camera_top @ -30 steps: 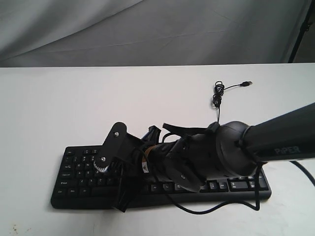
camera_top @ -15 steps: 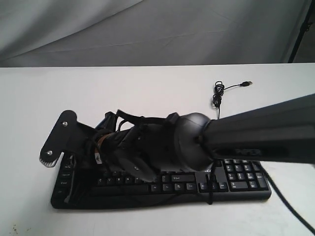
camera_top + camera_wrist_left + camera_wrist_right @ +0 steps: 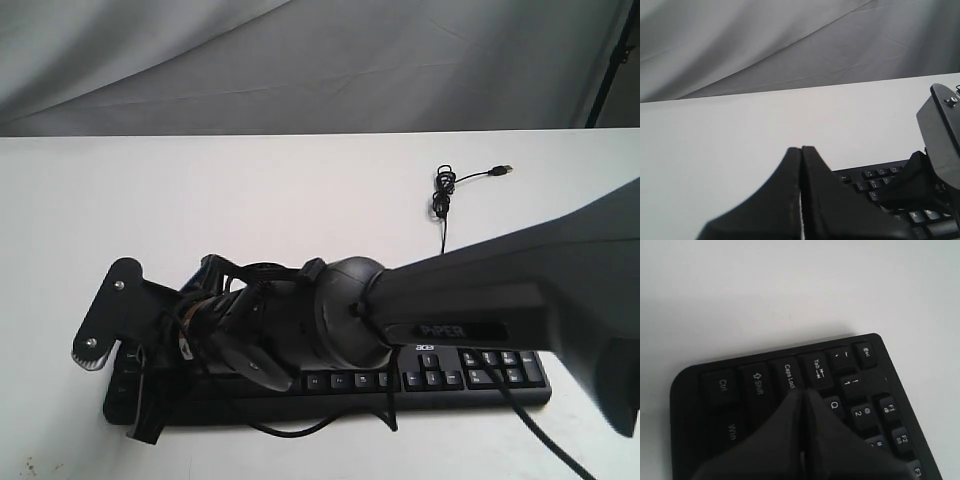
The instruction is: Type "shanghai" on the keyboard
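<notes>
Exterior view: the keyboard [image 3: 470, 375] lies low in the frame on the white table [image 3: 250, 200]. Its cable [image 3: 441, 205] runs up to a loose coil with the plug. The right arm [image 3: 480, 290] reaches across it from the right and hides most of the keys out to the left end. The fingers cannot be read here.

The right wrist view shows them. The right gripper [image 3: 804, 392] has its fingers pressed together on nothing, tips at the seam between Caps Lock [image 3: 790, 376] and Tab [image 3: 818, 369], with Q [image 3: 834, 404] just beside. Whether they touch a key I cannot tell.

Only the left wrist view shows the left gripper [image 3: 801, 149]. It is likewise clenched and empty, seen against bare table, near the keyboard's end but apart from the keys.
</notes>
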You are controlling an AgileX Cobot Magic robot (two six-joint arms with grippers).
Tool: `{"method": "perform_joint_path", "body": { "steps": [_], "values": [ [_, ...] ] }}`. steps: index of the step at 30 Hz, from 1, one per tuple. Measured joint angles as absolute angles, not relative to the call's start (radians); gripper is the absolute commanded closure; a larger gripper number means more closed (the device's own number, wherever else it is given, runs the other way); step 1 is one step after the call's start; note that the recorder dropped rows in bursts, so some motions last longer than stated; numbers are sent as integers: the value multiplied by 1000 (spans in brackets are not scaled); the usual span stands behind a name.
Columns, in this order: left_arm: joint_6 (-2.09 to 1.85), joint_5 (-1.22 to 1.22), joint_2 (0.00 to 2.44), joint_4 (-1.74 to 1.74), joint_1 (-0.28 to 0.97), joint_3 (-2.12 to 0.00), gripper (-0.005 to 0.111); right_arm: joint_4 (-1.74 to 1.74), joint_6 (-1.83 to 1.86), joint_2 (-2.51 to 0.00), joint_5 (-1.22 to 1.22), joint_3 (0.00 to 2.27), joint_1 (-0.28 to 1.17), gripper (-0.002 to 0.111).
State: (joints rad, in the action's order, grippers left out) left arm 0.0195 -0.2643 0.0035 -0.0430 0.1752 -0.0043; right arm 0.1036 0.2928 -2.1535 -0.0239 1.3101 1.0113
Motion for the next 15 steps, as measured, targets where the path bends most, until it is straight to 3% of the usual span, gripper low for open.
{"method": "perform_joint_path", "body": {
  "steps": [15],
  "values": [
    [20, -264, 3, -43, 175, -4, 107, 104, 293, -2162, 0, 1310, 1011, 108]
  ]
}}
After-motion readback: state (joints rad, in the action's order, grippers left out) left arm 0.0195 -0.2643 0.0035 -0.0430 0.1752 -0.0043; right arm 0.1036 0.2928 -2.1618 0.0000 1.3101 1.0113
